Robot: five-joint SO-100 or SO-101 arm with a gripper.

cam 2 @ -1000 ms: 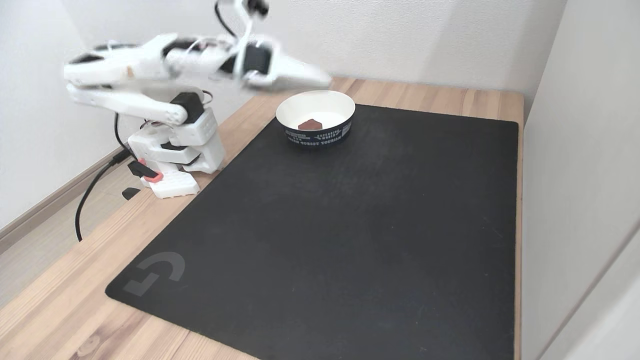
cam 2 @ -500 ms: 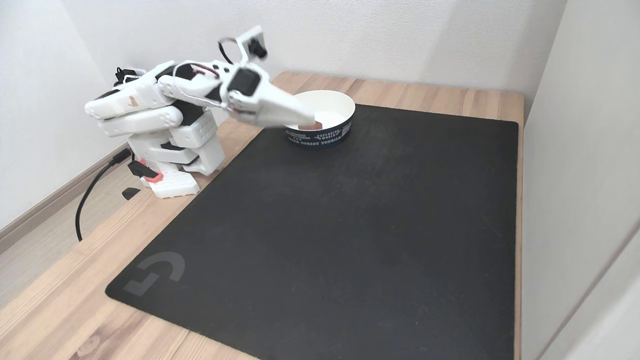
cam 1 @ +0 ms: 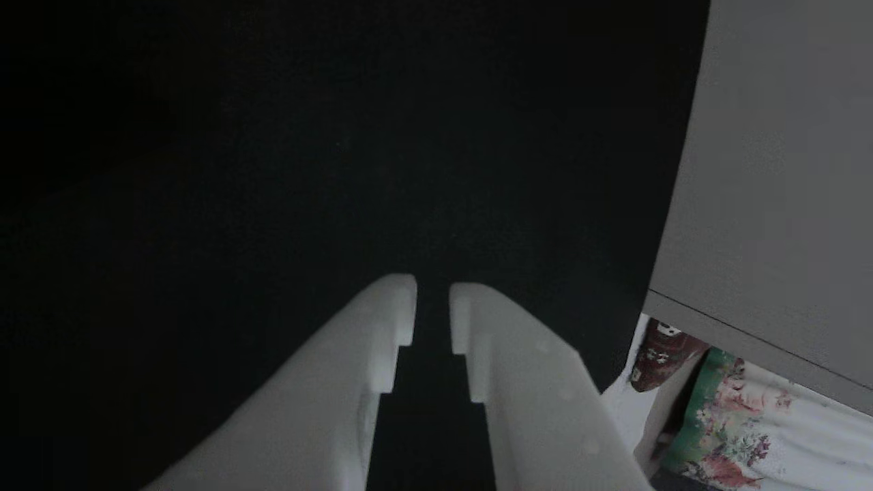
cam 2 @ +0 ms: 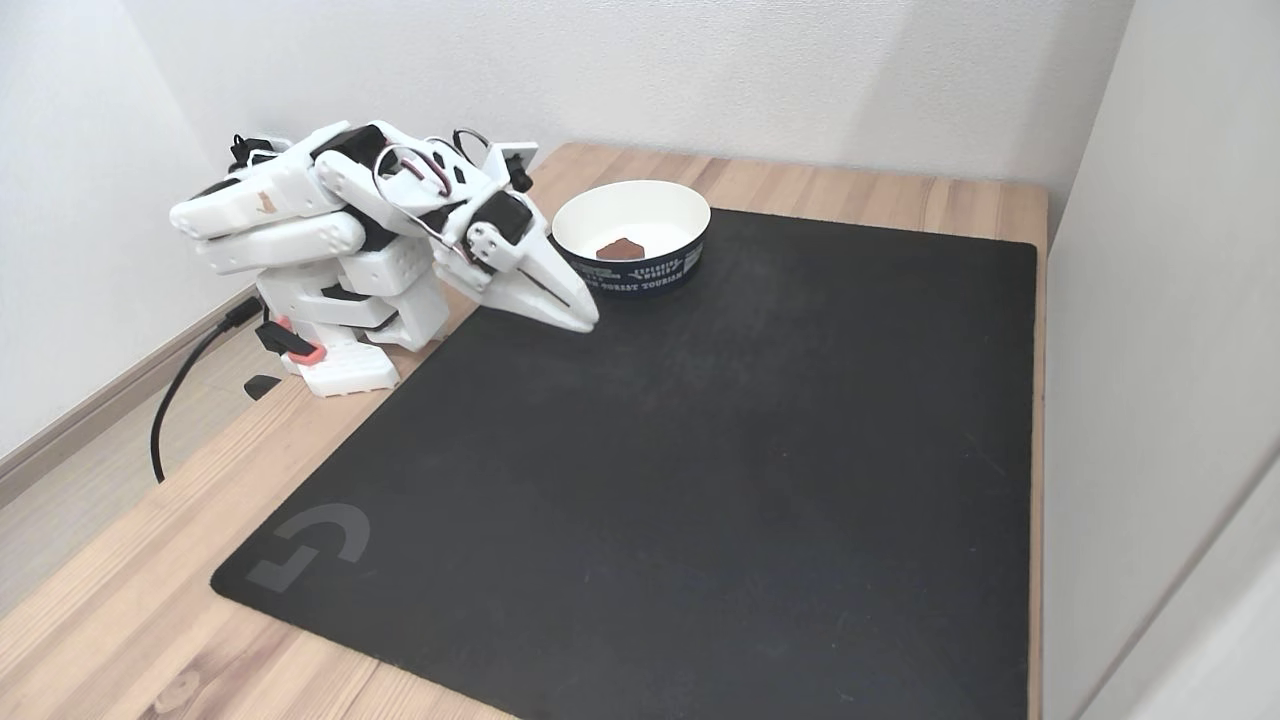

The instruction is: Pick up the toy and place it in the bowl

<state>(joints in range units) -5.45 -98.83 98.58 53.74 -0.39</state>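
Inside one bowl [cam 2: 690,215] — one toy [cam 2: 620,248]

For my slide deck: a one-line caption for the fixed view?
Toy lies in the bowl; folded arm's gripper points down at the black mat.

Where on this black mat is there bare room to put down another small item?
Most of the black mat is bare: the whole stretch from the bowl down to the grey logo and across to the mat's right edge. It is crowded only at the top left corner, where the gripper hangs beside the bowl holding the toy.
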